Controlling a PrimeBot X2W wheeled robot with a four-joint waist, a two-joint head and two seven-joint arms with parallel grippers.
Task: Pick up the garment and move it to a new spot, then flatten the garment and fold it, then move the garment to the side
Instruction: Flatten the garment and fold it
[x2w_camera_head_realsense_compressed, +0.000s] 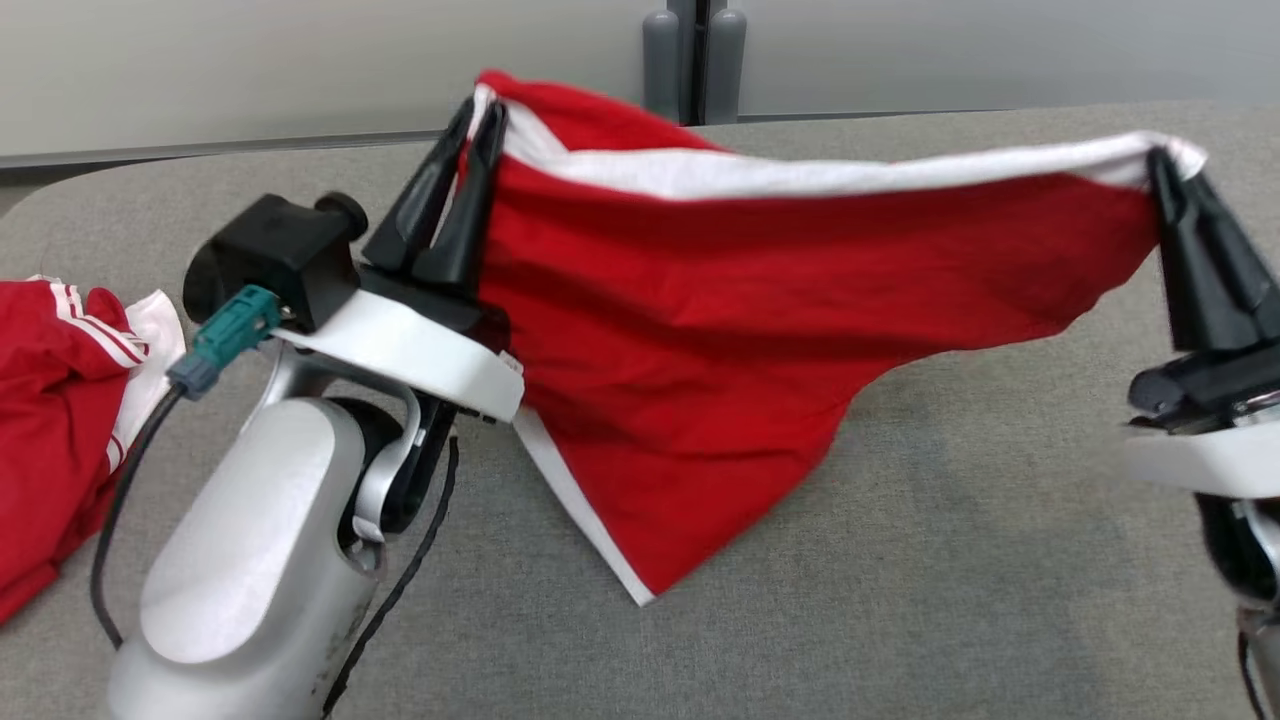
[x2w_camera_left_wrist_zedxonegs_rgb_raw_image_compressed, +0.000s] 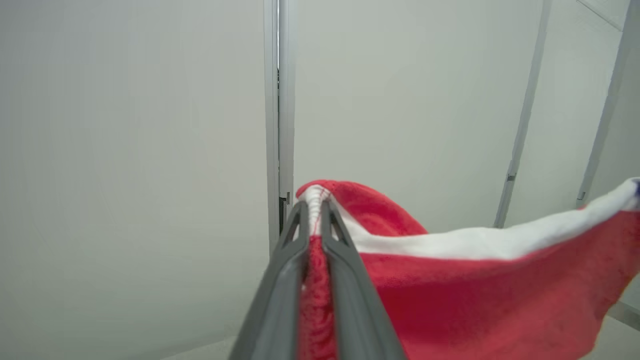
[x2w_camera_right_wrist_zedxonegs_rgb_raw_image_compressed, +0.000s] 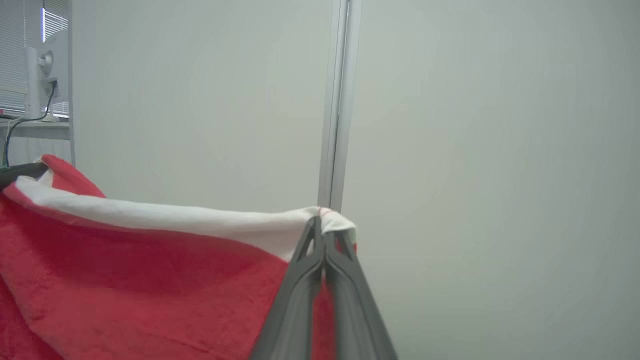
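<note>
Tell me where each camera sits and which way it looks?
Head view: on the robot's head, looking forward and down at the grey table; left gripper and right gripper hold the red garment up; left forearm shows.
Left wrist view: on the left wrist, looking along its fingers, shut on the garment, toward a pale wall.
Right wrist view: on the right wrist, looking along its fingers, likewise shut, toward the pale wall.
Shared: both wrist views show the garment's white band.

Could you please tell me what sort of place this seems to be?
Probably an office-like lab or test bay: a grey fabric-covered table, pale partition panels joined by metal posts, and what looks like a monitor beside window blinds.
</note>
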